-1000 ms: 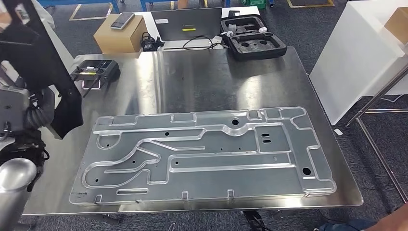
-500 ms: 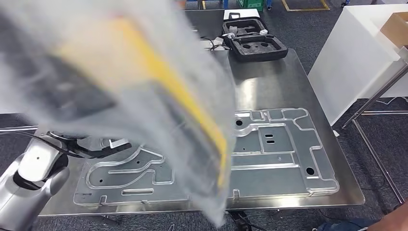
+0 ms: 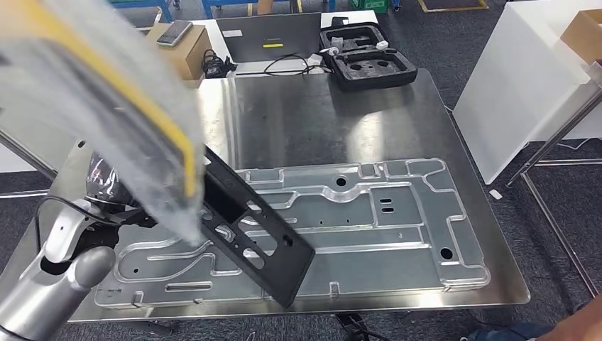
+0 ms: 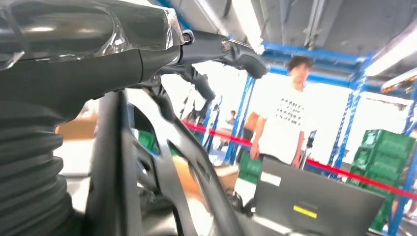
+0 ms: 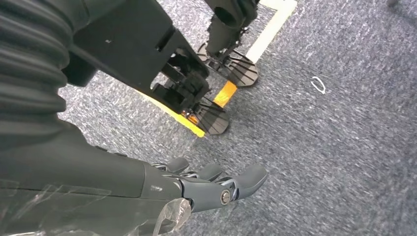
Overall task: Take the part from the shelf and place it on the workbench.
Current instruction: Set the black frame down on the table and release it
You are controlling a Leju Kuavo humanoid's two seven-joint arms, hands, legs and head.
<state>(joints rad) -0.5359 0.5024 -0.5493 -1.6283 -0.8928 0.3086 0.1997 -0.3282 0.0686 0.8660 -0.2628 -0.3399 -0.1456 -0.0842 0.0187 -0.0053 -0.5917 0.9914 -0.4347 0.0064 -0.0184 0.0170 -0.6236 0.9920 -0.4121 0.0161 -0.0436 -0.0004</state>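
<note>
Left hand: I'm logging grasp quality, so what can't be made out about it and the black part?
- Left hand, left wrist view: its grip on the black part is blurred.
- Head view: a blurred clear bag hides the part's upper end.
- Whether the part touches the metal plate: cannot tell.

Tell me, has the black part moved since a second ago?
Yes. The black part, then upright off the table's left edge, now lies slanted over the metal plate, its lower end near the table's front edge.
</note>
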